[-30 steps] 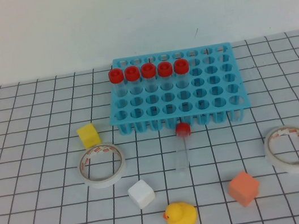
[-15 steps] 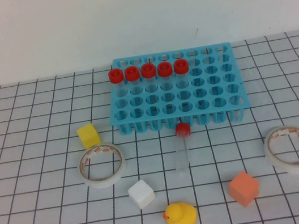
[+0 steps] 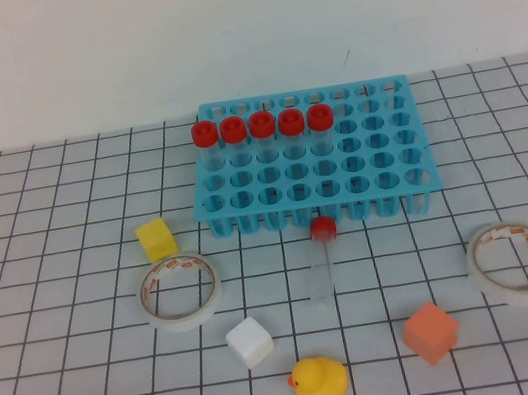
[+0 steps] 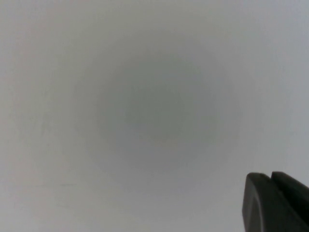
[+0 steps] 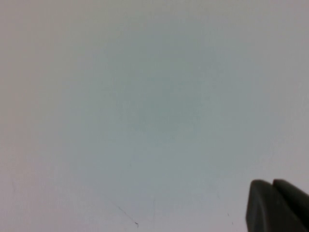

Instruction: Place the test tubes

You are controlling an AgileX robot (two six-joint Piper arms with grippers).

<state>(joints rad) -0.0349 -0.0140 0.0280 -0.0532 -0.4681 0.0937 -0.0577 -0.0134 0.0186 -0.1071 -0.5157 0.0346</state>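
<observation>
A blue test tube rack (image 3: 311, 164) stands at the middle back of the gridded table. Several clear tubes with red caps (image 3: 262, 125) stand upright in one of its middle rows. One more red-capped tube (image 3: 321, 257) lies flat on the table just in front of the rack, cap toward it. Neither arm shows in the high view. My left gripper (image 4: 268, 178) is shut and empty, facing a blank pale surface. My right gripper (image 5: 270, 184) is likewise shut, with nothing in it, before a plain pale surface.
Two tape rolls lie on the table, one at the left (image 3: 180, 291), one at the right (image 3: 516, 262). A yellow cube (image 3: 156, 238), a white cube (image 3: 250, 342), an orange cube (image 3: 431, 333) and a yellow rubber duck (image 3: 319, 381) sit around the loose tube.
</observation>
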